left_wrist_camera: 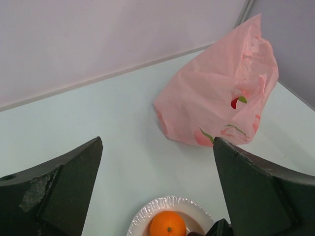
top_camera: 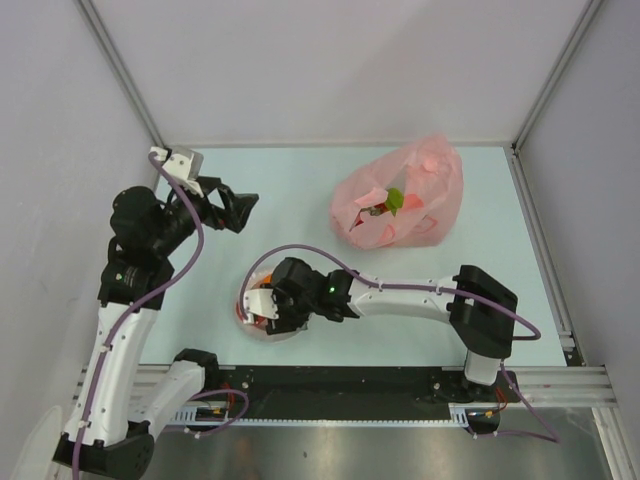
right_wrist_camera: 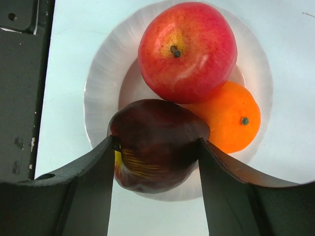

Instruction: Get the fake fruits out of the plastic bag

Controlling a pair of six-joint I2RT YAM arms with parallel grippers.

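The right jaws are opening around a dark purple fruit [right_wrist_camera: 155, 142], one finger [right_wrist_camera: 88, 191] at its left flank and the other at its right. The fruit hangs over the 6 o'clock part of a round white plate [right_wrist_camera: 98, 93]. I cannot tell whether it rests on the plate or is held just above it. On the same plate a red apple [right_wrist_camera: 187, 49] lies at 12 o'clock and an orange ball [right_wrist_camera: 231, 118] at 4 o'clock. These two touch each other, and the dark fruit overlaps both in the wrist view.

From above, the plate sits at about 7 o'clock on the pale worktop [top_camera: 300, 190], near the front edge and mostly hidden under the right arm's wrist. The plastic bag [top_camera: 400, 200] lies well apart from it, at about 1 o'clock. It is crumpled, with its mouth open upward. Inside the opening there are a green leaf [top_camera: 395, 200] and some red pieces, too small to name.

The left jaws are spread wide and hold nothing. They hover above the worktop at about 10 o'clock and point towards the bag. In their own camera the bag stands beyond the right finger's tip and the plate's far rim.
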